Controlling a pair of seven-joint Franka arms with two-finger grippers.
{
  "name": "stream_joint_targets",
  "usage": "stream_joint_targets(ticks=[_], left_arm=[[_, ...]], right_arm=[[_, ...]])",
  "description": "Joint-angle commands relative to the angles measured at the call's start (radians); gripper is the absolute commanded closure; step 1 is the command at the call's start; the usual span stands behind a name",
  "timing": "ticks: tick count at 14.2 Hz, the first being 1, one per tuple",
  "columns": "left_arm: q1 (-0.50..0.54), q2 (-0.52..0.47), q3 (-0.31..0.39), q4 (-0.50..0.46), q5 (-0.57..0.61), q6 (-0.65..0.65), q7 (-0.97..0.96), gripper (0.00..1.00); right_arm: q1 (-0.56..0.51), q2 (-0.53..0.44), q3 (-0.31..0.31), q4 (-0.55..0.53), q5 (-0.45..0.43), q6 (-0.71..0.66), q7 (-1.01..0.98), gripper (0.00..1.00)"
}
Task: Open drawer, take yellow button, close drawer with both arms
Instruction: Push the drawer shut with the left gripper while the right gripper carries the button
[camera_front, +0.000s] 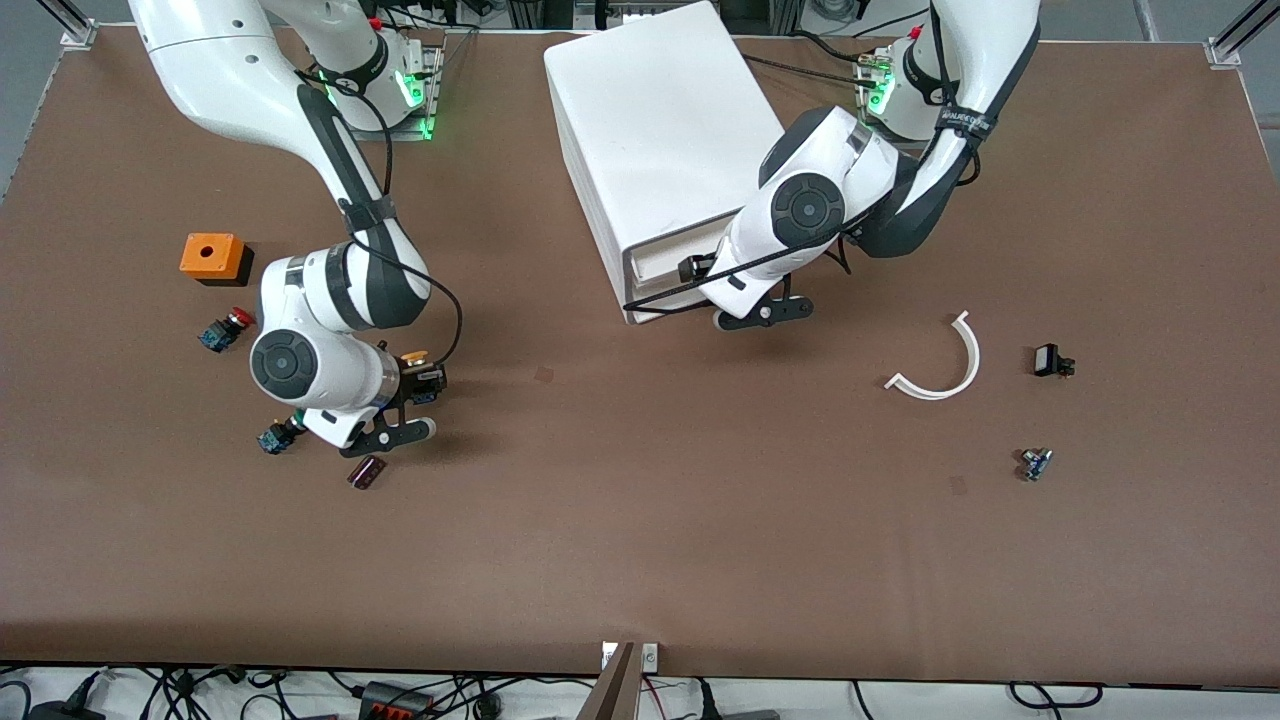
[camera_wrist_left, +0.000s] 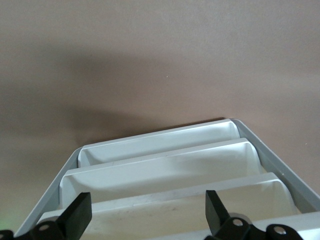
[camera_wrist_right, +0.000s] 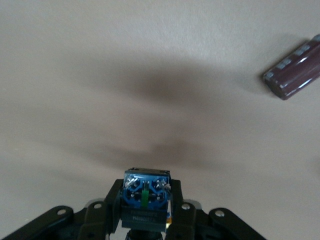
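Observation:
The white cabinet (camera_front: 655, 130) stands at the table's middle, near the robots' bases. Its uppermost drawer (camera_front: 668, 258) stands out a little from the cabinet's front. My left gripper (camera_front: 697, 270) is at that drawer's front, open. In the left wrist view the black fingers (camera_wrist_left: 77, 215) stand wide apart over the stepped drawer fronts (camera_wrist_left: 165, 210), gripping nothing. My right gripper (camera_front: 425, 385) is shut on the button (camera_front: 415, 358), whose yellow-orange cap shows in the front view. The right wrist view shows the button's blue body (camera_wrist_right: 146, 195) clamped between the fingers, above bare table.
Toward the right arm's end lie an orange box (camera_front: 212, 257), a red-capped button (camera_front: 228, 328), a green-capped button (camera_front: 278, 436) and a dark maroon part (camera_front: 367, 472). Toward the left arm's end lie a white curved strip (camera_front: 940, 365) and two small parts (camera_front: 1050, 360) (camera_front: 1035, 463).

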Motion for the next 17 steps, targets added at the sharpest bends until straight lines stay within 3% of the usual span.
stream_joint_targets(ticks=[1,11,12,13,14,17], left_arm=[[0.016,-0.046,-0.027,-0.037,-0.024,-0.045,-0.001,0.00],[0.004,-0.030,-0.029,-0.025,-0.035,-0.049,0.013,0.00],[0.005,-0.023,-0.029,-0.022,-0.035,-0.048,0.013,0.00],[0.010,-0.023,-0.029,-0.017,-0.035,-0.048,0.013,0.00],[0.014,-0.023,-0.026,-0.002,-0.035,-0.048,0.017,0.00],[0.066,-0.020,-0.005,0.077,0.010,-0.045,0.024,0.00]], right_arm=[[0.006,-0.057,0.009,-0.108,-0.017,0.085,-0.015,1.00],[0.008,0.015,0.009,-0.109,-0.017,0.188,-0.012,1.00],[0.009,0.017,0.009,-0.106,-0.015,0.184,-0.009,0.74],[0.009,0.012,0.009,-0.098,-0.012,0.180,0.008,0.16],[0.012,0.005,0.009,-0.089,-0.012,0.174,0.039,0.00],[0.009,-0.021,0.003,0.031,-0.013,-0.003,0.074,0.00]])
